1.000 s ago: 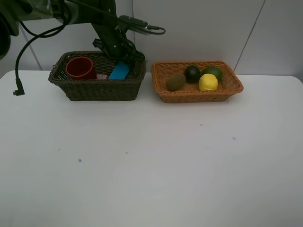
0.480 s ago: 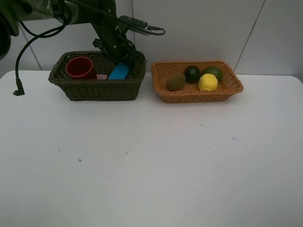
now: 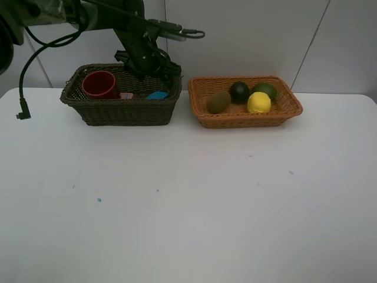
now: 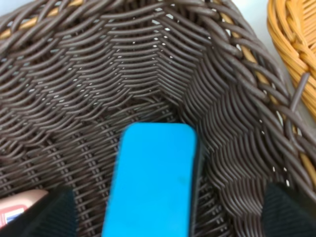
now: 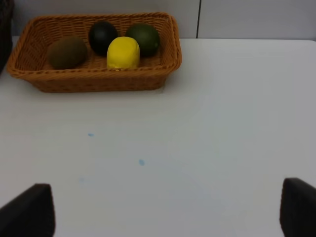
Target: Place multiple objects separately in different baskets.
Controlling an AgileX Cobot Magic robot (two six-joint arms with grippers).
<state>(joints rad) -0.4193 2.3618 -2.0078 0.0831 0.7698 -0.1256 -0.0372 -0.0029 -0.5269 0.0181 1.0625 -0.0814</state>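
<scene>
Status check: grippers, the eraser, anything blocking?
Left gripper open over the dark basket, right gripper open, empty. Blue eraser lies loose on the basket floor. Nothing in the way.

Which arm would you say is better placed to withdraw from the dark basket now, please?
Left. The left gripper hangs open inside the dark basket, directly above the blue eraser lying on its floor. The right gripper is over bare table.

Blue eraser (image 3: 157, 95) low in dark basket (image 3: 121, 109) beside red cup (image 3: 100, 84); four fruits in orange basket (image 3: 244, 117).
</scene>
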